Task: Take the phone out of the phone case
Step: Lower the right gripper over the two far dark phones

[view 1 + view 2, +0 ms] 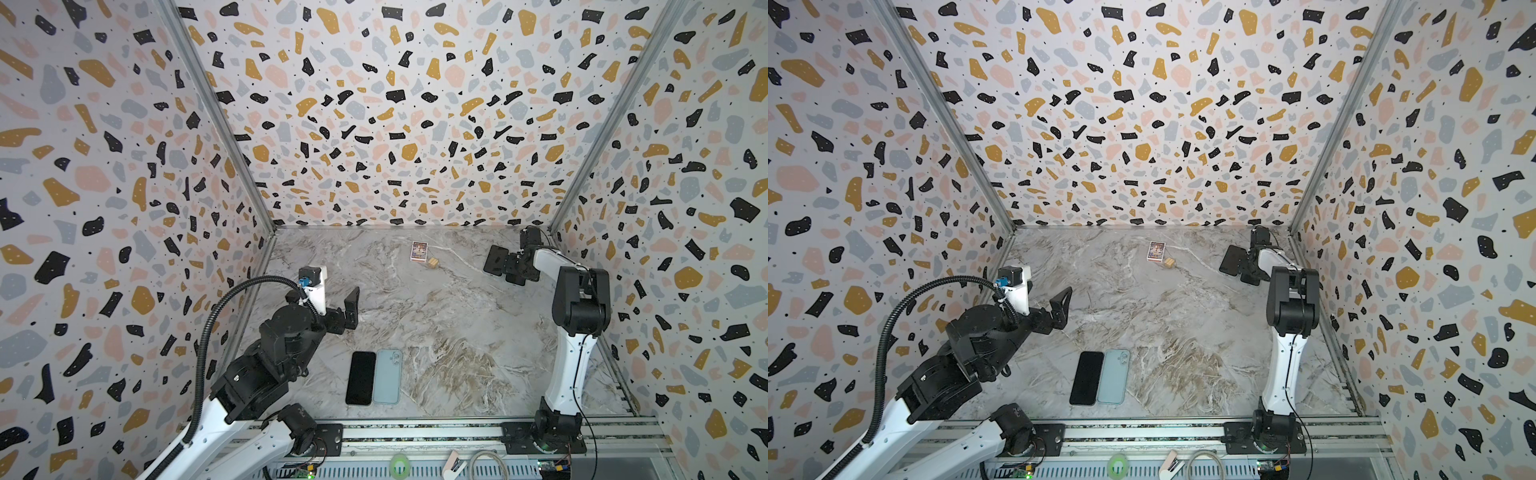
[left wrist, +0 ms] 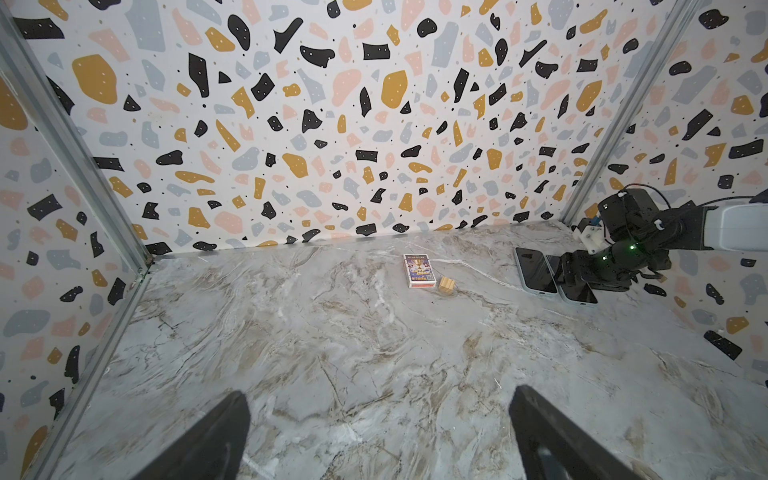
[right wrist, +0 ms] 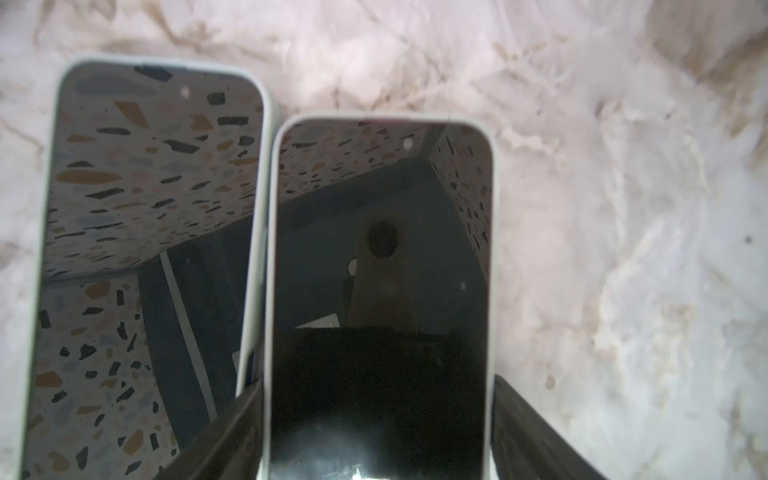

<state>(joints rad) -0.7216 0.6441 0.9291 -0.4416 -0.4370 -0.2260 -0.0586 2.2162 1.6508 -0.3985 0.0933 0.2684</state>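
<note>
Two robot arms work over a marbled surface (image 1: 436,332) walled in by speckled panels, seen in both top views. The left arm (image 1: 266,357) is raised over the left side of the surface. In the left wrist view the left arm's jaws are spread wide, with nothing between them and only bare marble below.

The right arm (image 1: 573,332) reaches to the far right corner. There, in the right wrist view, the right arm's jaws straddle a cased phone (image 3: 382,228), one at each long edge of its pale rim. Whether they are pressing on it cannot be told. The dark screen faces up and fills the case. A second cased phone (image 3: 153,208), also screen up in a pale case, lies just beside it.

Near the front edge, closer to the left arm, a bare phone (image 1: 360,378) lies flat with its black screen up and no case around it. Just beside it is a pale blue case (image 1: 387,376), back up with its camera cutout toward the far end. Whether anything sits inside it cannot be told.

Toward the back wall, well apart from all four, a small card box (image 1: 419,251) lies flat with a tiny wooden block (image 1: 434,262) just beside it.
</note>
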